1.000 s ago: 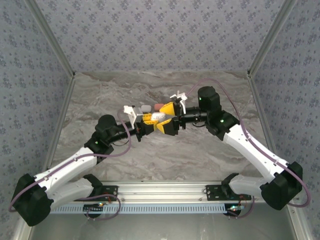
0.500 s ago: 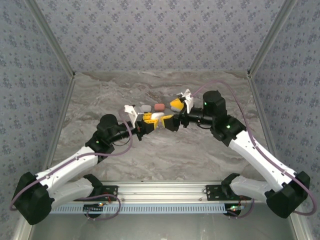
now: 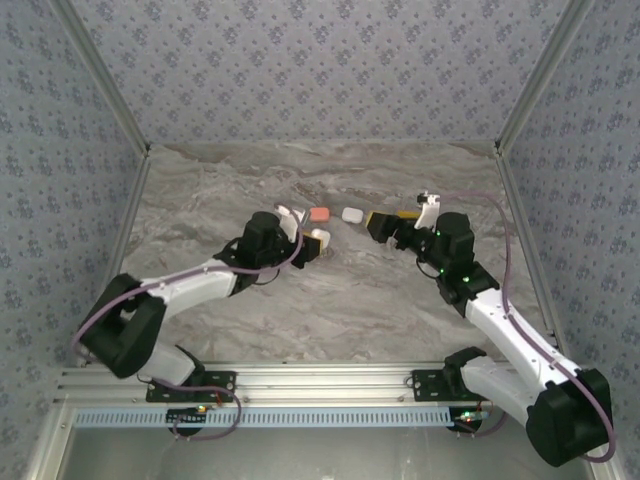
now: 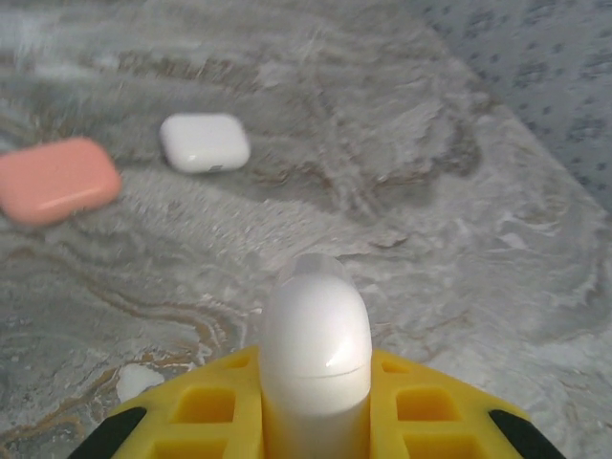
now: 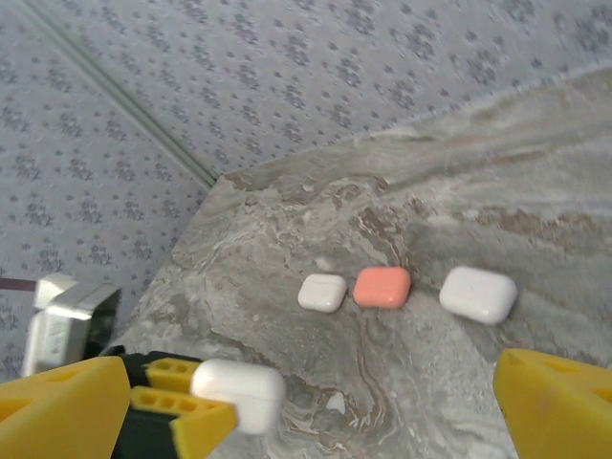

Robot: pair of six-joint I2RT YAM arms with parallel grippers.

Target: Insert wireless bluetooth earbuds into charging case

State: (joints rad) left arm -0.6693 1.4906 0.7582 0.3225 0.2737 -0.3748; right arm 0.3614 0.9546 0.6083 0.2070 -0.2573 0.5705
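White patch in the marble table (image 4: 430,239) top, lower left of the left-wrist view, beside your left gripper (image 4: 316,426), which is clamped on a white case (image 4: 316,335). Right gripper (image 3: 385,222): fingers apart.

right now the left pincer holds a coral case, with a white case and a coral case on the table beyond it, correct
No. The held case in the left pincer is white, not coral; the left wrist view shows it. A white case and a coral case do lie on the table beyond it.
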